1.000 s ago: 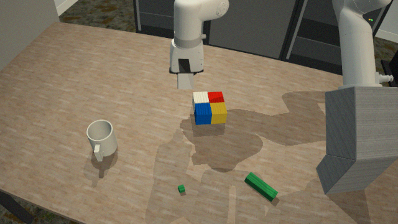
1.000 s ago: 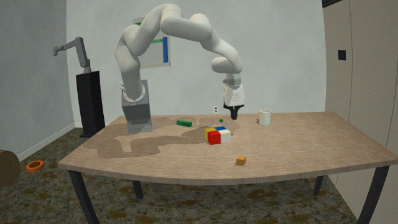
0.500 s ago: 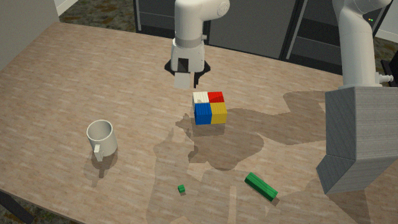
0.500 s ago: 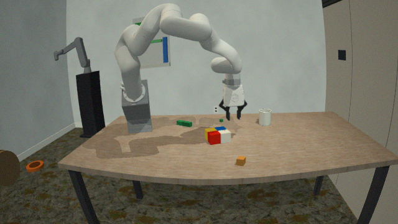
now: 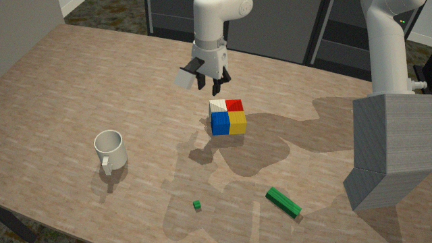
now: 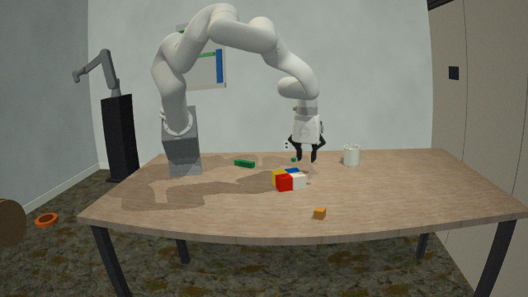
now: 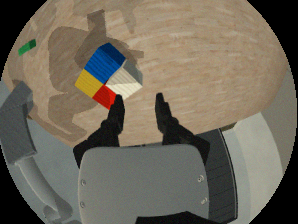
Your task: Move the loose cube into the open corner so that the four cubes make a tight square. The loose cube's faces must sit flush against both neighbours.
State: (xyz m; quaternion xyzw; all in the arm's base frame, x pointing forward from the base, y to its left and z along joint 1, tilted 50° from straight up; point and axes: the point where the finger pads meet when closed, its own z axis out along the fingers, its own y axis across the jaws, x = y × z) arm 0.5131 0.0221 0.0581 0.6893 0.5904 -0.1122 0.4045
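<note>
Top view gives us the four cubes together on the counter [image 5: 67,84] [image 6: 392,194] [image 7: 215,65] in a two-by-two block: the white cube [image 5: 218,105] [image 6: 299,181] [image 7: 123,82] beside the red cube [image 5: 234,105] [image 6: 284,182] [image 7: 104,97], and the blue cube [image 5: 220,123] [image 6: 292,170] [image 7: 105,62] beside the yellow cube [image 5: 237,122] [image 6: 277,177] [image 7: 89,83]. White meets blue along one side, and red meets yellow. We cannot tell which of them is the loose one, but all four corners of the square are filled. Whether every inner face sits fully flush we cannot tell.

Our claw [image 5: 208,90] [image 6: 306,160] [image 7: 139,101] is partly open, with nothing between its fingers, and hangs above the counter near the block. In the wrist view, one fingertip overlaps the edge of the red and white cubes.

Well apart from the block we see a white mug [image 5: 113,152] [image 6: 351,156], a green bar [image 5: 283,202] [image 6: 244,163] [image 7: 27,47] and a tiny green cube [image 5: 197,204] [image 6: 293,159]. The exterior view also shows us a small orange block [image 6: 319,213] near the counter's edge.
</note>
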